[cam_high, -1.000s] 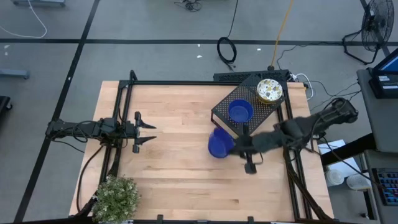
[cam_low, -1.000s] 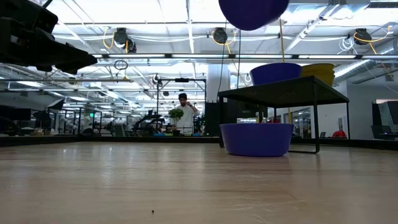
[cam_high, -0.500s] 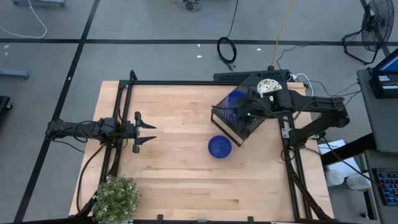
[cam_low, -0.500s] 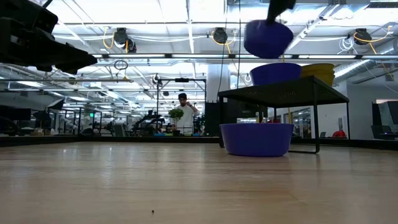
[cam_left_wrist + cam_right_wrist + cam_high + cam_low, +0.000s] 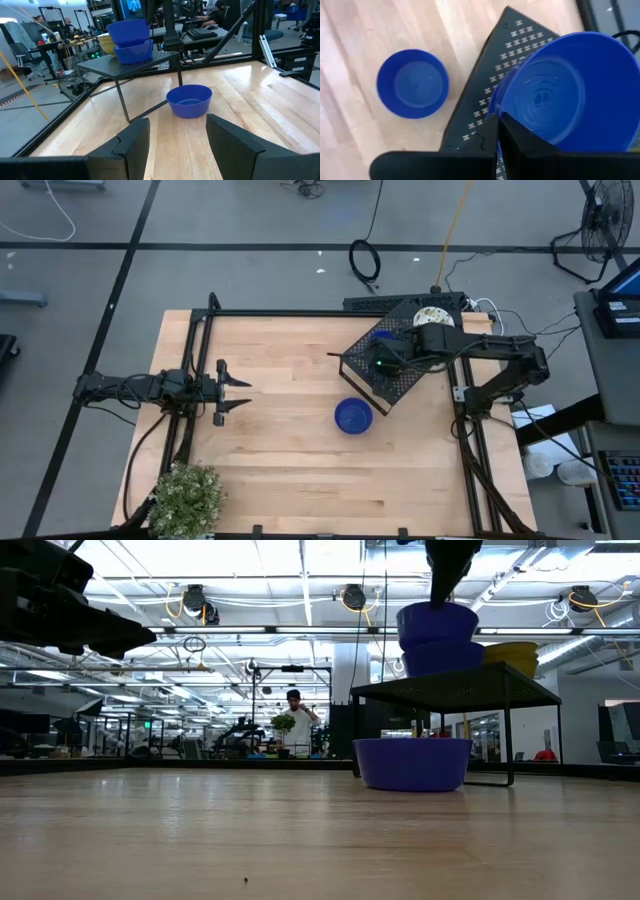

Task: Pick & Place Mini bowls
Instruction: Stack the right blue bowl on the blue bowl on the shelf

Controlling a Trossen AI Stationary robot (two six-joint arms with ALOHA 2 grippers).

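My right gripper (image 5: 381,363) hangs over the black perforated stand (image 5: 400,383) at the far right, shut on a blue mini bowl (image 5: 570,95). That bowl (image 5: 437,622) sits right over a second blue bowl (image 5: 437,658) that stands on the stand's top. Whether the two touch, I cannot tell. A third blue bowl (image 5: 353,416) rests on its base on the table in front of the stand. A cream speckled bowl (image 5: 432,317) stands at the stand's far corner. My left gripper (image 5: 235,390) waits open at the table's left. My right gripper pinches the upper blue bowl by its rim (image 5: 501,116), one finger inside the wall and one outside. The fingers (image 5: 443,585) slant steeply down from above. The bowl is upright, mouth up, directly over the lower blue bowl on the stand.
A potted plant (image 5: 186,497) stands at the table's near left corner. Black frame rails (image 5: 300,313) run along the far and side edges. Bare wood lies between the two arms.
My right gripper has carried the blue bowl from above the table bowl toward the far edge and over the stand, tipping to point steeply down. The bowl has come down from high in the low view to just over the bowl on the stand.
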